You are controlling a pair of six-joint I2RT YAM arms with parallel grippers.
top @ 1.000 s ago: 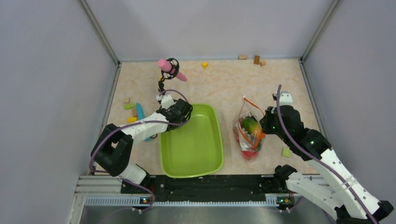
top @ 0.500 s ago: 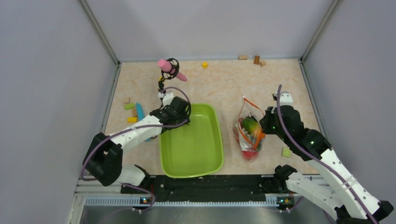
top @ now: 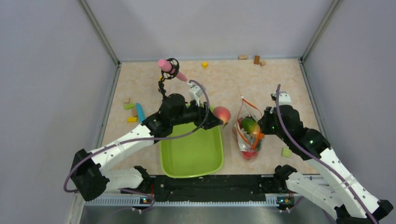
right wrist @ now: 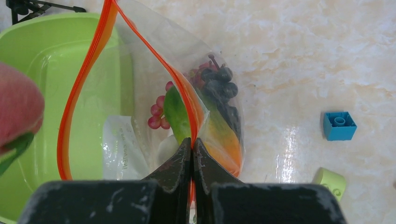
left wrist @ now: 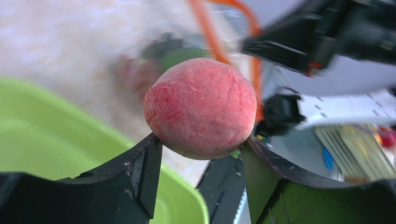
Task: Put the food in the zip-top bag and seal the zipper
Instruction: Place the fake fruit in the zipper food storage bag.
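Note:
My left gripper (top: 219, 119) is shut on the peach (top: 222, 114), a fuzzy red-pink ball, and holds it over the right rim of the green tray, just left of the bag's mouth. It fills the middle of the left wrist view (left wrist: 201, 108). The clear zip-top bag (top: 248, 133) lies right of the tray with its mouth open. It holds dark grapes (right wrist: 219, 86), red grapes and a green-orange mango. My right gripper (right wrist: 192, 142) is shut on the orange-red zipper (right wrist: 187, 100) at the bag's right edge and holds it up.
The lime-green tray (top: 191, 142) sits between the arms. A pink toy on a black stand (top: 169, 69) is behind it. Small blocks lie at the left (top: 130, 112), the back wall (top: 256, 59) and right of the bag (top: 286, 151), with a blue block (right wrist: 339, 125) there too.
My left arm has swung from the tray's left rear corner across to its right rim, now carrying the peach toward the bag's mouth. The right arm and bag have barely moved.

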